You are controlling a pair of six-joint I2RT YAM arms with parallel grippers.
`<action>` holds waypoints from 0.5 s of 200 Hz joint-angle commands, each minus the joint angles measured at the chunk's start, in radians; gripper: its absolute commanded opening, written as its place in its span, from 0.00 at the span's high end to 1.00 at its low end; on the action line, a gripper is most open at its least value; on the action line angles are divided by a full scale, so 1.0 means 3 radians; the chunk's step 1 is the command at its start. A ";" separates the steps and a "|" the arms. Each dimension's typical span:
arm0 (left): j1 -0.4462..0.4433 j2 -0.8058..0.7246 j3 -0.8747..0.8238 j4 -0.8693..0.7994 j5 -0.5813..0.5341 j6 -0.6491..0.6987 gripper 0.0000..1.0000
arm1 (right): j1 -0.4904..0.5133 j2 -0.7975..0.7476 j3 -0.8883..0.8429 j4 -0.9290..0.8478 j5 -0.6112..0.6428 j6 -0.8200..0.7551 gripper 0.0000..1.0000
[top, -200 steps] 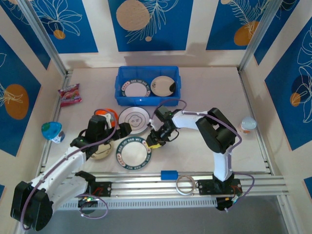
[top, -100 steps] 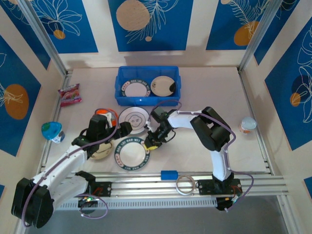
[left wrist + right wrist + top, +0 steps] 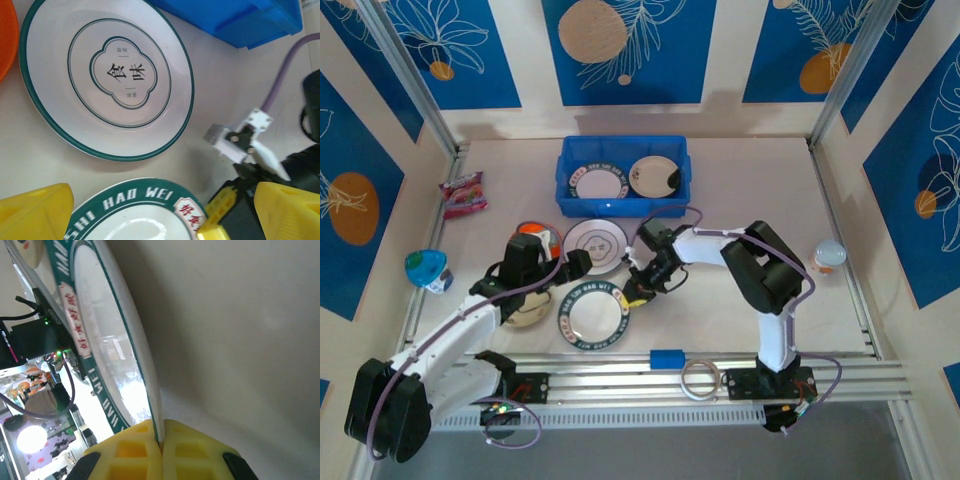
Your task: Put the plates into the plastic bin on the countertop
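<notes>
Two plates (image 3: 600, 181) lie in the plastic bin (image 3: 623, 142) | four more sit on the tabletop (image 3: 740, 180), not yet binned | right gripper (image 3: 636, 291) clamped on the rim of the green-lettered plate (image 3: 592, 314), between the arms | left gripper (image 3: 572, 266) open, empty, hovering beside it

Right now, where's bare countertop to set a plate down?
Right of the plastic bin, out to the rail, the countertop is bare; a smaller patch lies between bin and pink packet. Crowded in front of the bin: plates, right gripper, left gripper.
</notes>
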 commanded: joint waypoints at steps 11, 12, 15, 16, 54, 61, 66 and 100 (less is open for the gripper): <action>-0.0023 0.0089 0.0313 -0.0041 -0.0015 0.0168 0.07 | -0.0111 -0.0563 -0.0080 -0.0244 -0.0001 -0.0005 1.00; -0.0022 0.0090 0.0327 -0.0043 -0.0016 0.0172 0.07 | -0.0116 -0.0575 -0.0086 -0.0251 -0.0001 -0.0005 1.00; -0.0021 0.0101 0.0356 -0.0055 -0.0016 0.0187 0.07 | -0.0130 -0.0620 -0.0095 -0.0257 -0.0001 0.0001 1.00; -0.0021 0.0101 0.0361 -0.0060 -0.0016 0.0192 0.07 | -0.0138 -0.0631 -0.0096 -0.0260 0.0001 0.0003 1.00; 0.0007 0.0193 0.0727 -0.0247 -0.0022 0.0344 0.09 | -0.0472 -0.1049 -0.0140 -0.0221 0.0001 0.0213 1.00; 0.0010 0.0199 0.0757 -0.0242 -0.0033 0.0359 0.09 | -0.0558 -0.1114 -0.0162 -0.0141 -0.0018 0.0307 1.00; 0.0015 0.0206 0.0768 -0.0227 -0.0036 0.0357 0.09 | -0.0625 -0.1156 -0.0173 -0.0082 -0.0046 0.0378 1.00; 0.0040 0.0267 0.0741 -0.0012 0.0004 0.0269 0.11 | -0.1015 -0.1260 -0.0079 0.0088 -0.0202 0.0727 1.00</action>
